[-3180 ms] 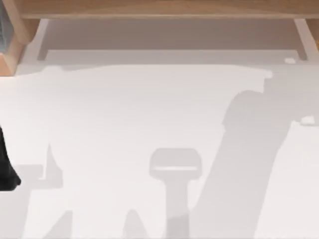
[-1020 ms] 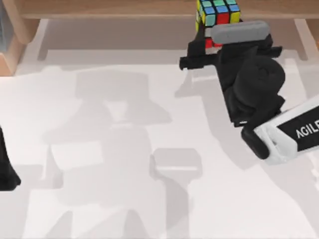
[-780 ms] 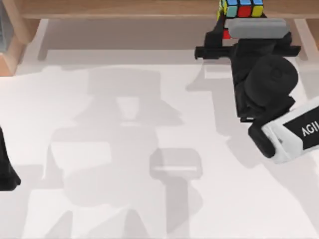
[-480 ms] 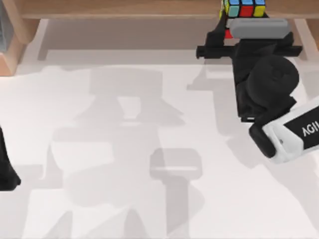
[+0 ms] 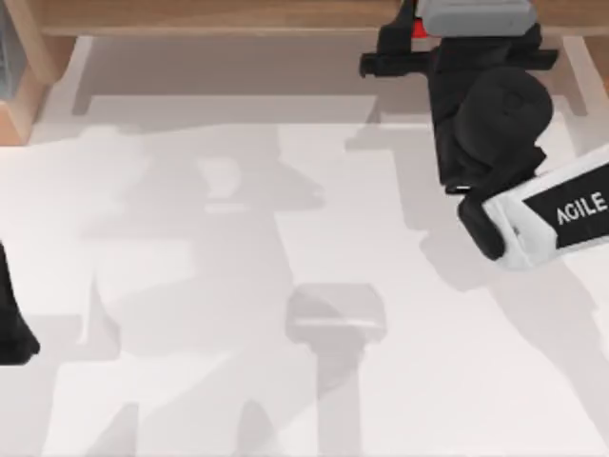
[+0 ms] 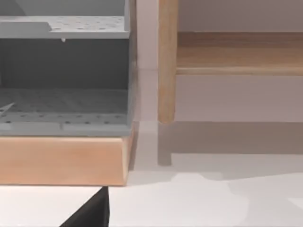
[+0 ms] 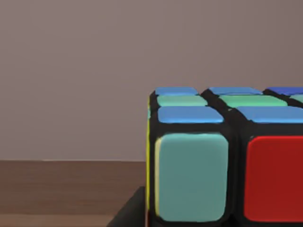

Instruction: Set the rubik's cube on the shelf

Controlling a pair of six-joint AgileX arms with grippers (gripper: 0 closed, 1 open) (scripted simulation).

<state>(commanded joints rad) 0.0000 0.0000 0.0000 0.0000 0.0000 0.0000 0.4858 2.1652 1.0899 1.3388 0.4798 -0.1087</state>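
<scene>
The rubik's cube (image 7: 222,161) looms close in the right wrist view, showing blue, teal and red tiles split by black lines, just above the brown shelf (image 7: 66,189) surface. From above, only a red sliver of the rubik's cube (image 5: 416,29) peeks out beside my right gripper (image 5: 455,33), which is shut on it at the shelf (image 5: 238,17) board's right part. A dark fingertip (image 7: 127,213) sits against the cube's lower corner. My left arm (image 5: 11,328) stays parked at the table's left edge.
A grey perforated rack (image 6: 64,71) in a wooden frame stands beside the shelf's wooden side panel (image 6: 166,61), at the table's far left. Wooden supports (image 5: 580,57) hold up the board. The white table (image 5: 285,238) stretches out in front.
My right arm has pushed farther toward the shelf and slightly left, carrying the cube, which is now mostly hidden under the gripper. The left arm has not moved.
</scene>
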